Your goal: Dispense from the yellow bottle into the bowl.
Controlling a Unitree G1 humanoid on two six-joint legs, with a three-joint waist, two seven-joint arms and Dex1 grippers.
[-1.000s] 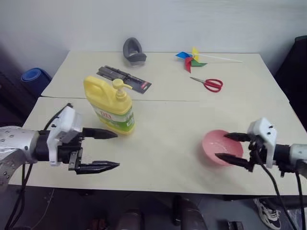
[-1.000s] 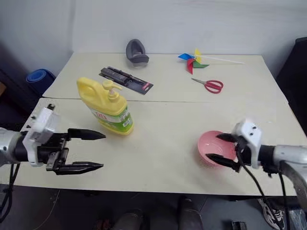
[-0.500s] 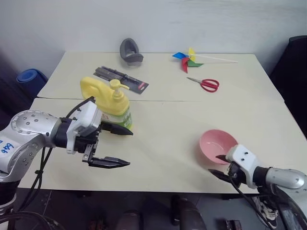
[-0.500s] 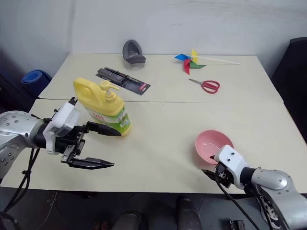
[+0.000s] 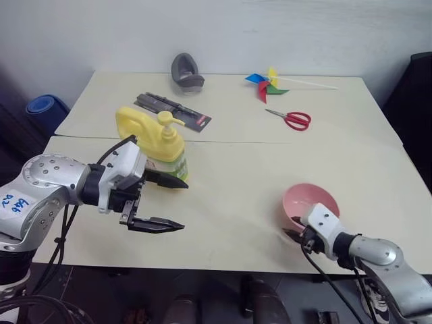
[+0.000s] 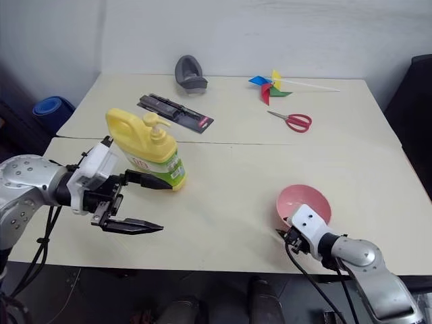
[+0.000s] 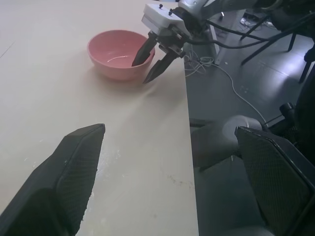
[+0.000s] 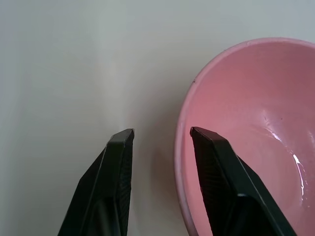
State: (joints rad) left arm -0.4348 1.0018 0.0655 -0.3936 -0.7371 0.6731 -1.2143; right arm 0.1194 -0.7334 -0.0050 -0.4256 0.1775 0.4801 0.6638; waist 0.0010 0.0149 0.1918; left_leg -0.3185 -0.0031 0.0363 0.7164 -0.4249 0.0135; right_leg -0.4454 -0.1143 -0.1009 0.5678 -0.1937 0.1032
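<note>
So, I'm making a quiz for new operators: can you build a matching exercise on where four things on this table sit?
Things:
1. yellow bottle
2. bowl
3. scissors
4. pinwheel

Places:
A. near the table's front edge, its rim between the right gripper's jaws
B. far side, nearest the wall
C. beside the left gripper
D. far table, in front of the pinwheel

Pairs: 1-C, 2-A, 3-D, 4-B
</note>
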